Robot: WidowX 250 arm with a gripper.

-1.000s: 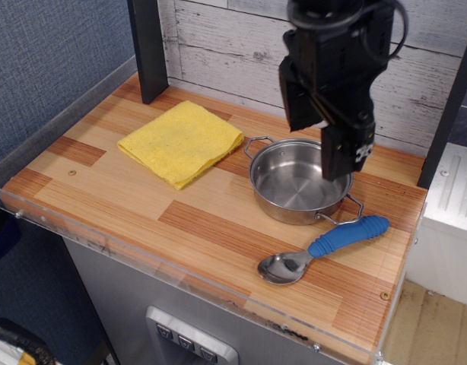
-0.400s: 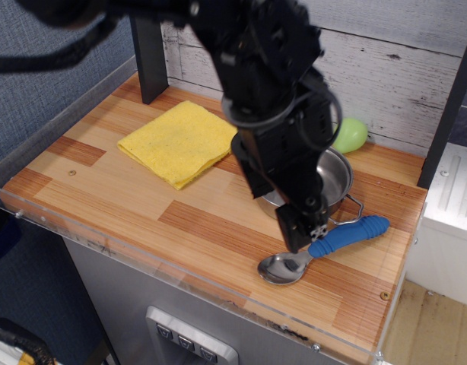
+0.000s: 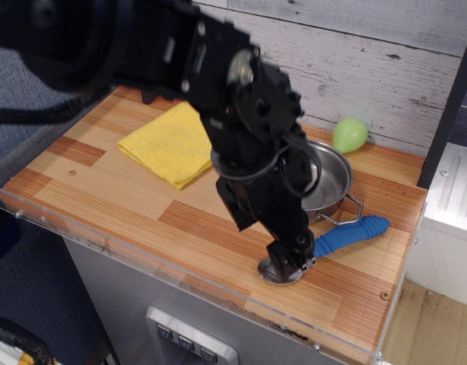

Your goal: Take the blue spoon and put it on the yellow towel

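A: Here, the black robotic end effector (image 3: 285, 262) sits low over the silver bowl end of the blue-handled metal spoon (image 3: 347, 235), which lies on the striped wooden counter (image 3: 104, 194) near its front edge, just in front of the round stainless-steel pot (image 3: 330, 181). The fingers are open, not yet closed on the spoon.

B: What could go wrong?

A: The gripper is above the smooth, shallow bowl, not the ribbed handle. A grasp there would likely be shallow, so the spoon could pivot or slip out, and the heavier handle could swing down. A push could also slide it toward the counter's front edge or against the pot handle.

B: And the goal?

A: The folded bright-yellow nubby towel (image 3: 169, 144) lies well apart, at the back left, still bare.

B: Compared with a moment earlier?

A: The arm has dropped and shifted left-forward, now covering the spoon's bowl; the spoon, pot, towel and small green rounded object (image 3: 349, 134) have not moved.
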